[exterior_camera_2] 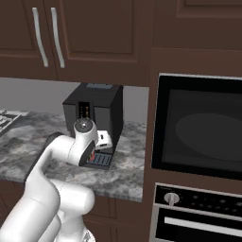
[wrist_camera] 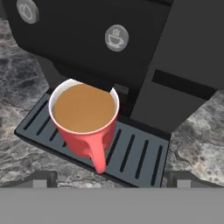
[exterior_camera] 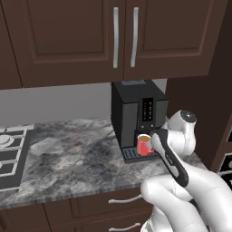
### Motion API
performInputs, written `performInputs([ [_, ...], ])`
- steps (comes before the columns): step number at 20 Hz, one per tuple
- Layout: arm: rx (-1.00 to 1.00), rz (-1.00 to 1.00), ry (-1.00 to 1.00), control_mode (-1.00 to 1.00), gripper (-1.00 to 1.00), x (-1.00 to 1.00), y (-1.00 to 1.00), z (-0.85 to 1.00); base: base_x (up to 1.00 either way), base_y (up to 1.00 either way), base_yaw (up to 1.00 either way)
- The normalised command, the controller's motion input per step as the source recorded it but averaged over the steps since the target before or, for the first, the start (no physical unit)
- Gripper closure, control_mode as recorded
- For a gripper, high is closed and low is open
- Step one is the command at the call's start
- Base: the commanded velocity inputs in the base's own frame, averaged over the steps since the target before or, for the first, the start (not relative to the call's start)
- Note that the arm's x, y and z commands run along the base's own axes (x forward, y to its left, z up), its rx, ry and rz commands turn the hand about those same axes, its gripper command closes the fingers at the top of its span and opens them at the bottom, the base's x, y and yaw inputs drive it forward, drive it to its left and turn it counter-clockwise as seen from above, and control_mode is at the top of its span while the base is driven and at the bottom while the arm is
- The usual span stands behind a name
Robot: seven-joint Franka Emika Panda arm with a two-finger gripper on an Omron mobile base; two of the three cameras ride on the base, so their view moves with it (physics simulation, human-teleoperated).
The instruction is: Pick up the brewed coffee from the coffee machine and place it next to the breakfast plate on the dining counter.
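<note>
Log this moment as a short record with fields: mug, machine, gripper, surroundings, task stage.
mug: red mug full of brown coffee, upright on the drip tray, handle turned toward the hand camera
machine: black coffee machine on the grey marbled counter, under dark wood cabinets
gripper: gripper open, its tips either side of the handle and short of it, not touching
surroundings: stove at the counter's left end; built-in oven to the right
task stage: mug not yet grasped
</note>
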Motion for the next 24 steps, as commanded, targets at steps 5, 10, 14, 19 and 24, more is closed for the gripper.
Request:
performInputs([
  [5,0.00,0.05,0.00,-1.00,-1.00,0.08,0.00,-0.40,0.00,0.00,0.00],
  [10,0.00,0.05,0.00,-1.00,-1.00,0.12,0.00,-0.42,0.00,0.00,0.00],
  [14,0.00,0.05,0.00,-1.00,-1.00,0.10,0.05,-0.39,0.00,0.00,0.00],
  [19,0.00,0.03,0.00,-1.00,-1.00,0.13,0.19,-0.28,0.00,0.00,0.00],
  [24,0.00,0.01,0.00,-1.00,-1.00,0.08,0.23,-0.24,0.00,0.00,0.00],
])
